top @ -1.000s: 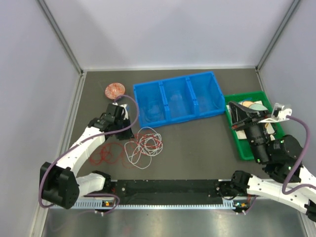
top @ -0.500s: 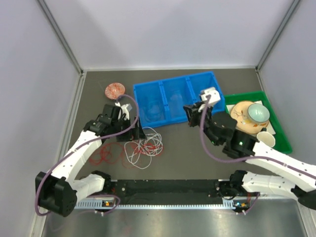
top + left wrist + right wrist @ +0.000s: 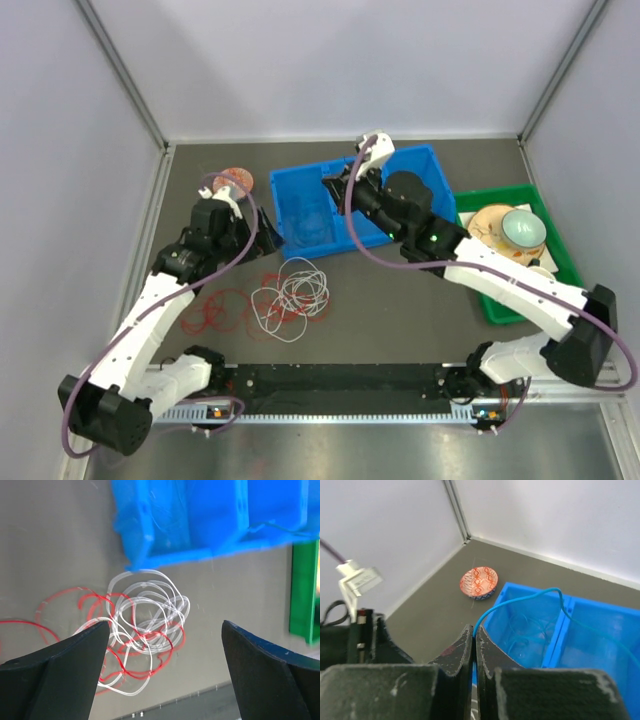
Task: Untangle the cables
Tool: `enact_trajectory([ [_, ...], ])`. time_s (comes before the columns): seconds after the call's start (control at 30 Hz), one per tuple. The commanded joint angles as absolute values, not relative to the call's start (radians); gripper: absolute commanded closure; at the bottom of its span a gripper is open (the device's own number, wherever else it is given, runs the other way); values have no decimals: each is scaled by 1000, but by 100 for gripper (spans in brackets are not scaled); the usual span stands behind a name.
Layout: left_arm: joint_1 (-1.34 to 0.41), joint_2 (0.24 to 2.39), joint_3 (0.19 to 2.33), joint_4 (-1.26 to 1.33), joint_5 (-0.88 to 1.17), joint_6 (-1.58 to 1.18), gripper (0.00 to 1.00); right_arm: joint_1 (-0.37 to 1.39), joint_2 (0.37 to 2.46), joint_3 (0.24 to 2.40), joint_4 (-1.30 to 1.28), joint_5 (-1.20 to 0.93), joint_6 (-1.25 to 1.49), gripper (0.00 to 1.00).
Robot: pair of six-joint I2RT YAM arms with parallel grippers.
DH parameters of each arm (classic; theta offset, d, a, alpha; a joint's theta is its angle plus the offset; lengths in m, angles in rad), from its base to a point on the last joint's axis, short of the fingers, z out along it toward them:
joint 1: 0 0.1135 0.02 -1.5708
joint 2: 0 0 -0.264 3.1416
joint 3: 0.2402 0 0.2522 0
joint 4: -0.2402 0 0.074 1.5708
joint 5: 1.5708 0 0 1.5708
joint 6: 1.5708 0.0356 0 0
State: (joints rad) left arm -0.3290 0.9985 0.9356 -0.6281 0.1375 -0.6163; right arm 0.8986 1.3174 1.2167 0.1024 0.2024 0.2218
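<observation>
A tangle of white and red cables lies on the dark table in front of the blue bin. Looser red loops spread to its left. My left gripper hangs above and to the left of the tangle. In the left wrist view it stands wide open and holds nothing, with the white and red cables on the table below. My right gripper is shut on a thin blue cable that arcs up and across the bin's middle compartment. From above, the right gripper hovers over the left compartment.
A small red patterned bowl sits at the back left, also seen from the right wrist. A green tray with bowls stands to the right of the blue bin. Grey walls close off the left, back and right.
My left gripper has opened and risen away from the tangle. The right arm has swung left from the green tray to above the blue bin's left compartment, jaws staying shut.
</observation>
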Motion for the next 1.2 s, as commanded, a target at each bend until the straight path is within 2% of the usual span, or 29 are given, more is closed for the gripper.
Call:
enact_trajectory([
  [0.0, -324, 905, 976, -612, -92, -675, 1, 868, 1391, 1339, 179, 103, 230, 100],
  [0.07, -322, 882, 994, -655, -162, -681, 1, 865, 1436, 1364, 173, 92, 229, 100],
  [0.33, -322, 828, 1008, -667, -169, -641, 1, 861, 1532, 1434, 193, 63, 242, 100],
  [0.57, -324, 818, 1011, -678, -160, -611, 1, 841, 1601, 1391, 281, 65, 273, 100],
  [0.83, -324, 810, 1002, -701, -158, -614, 1, 830, 1778, 1479, 252, 49, 271, 100],
  [1.17, -322, 790, 1003, -719, -158, -609, 1, 767, 2040, 1641, 232, -121, 498, 100],
])
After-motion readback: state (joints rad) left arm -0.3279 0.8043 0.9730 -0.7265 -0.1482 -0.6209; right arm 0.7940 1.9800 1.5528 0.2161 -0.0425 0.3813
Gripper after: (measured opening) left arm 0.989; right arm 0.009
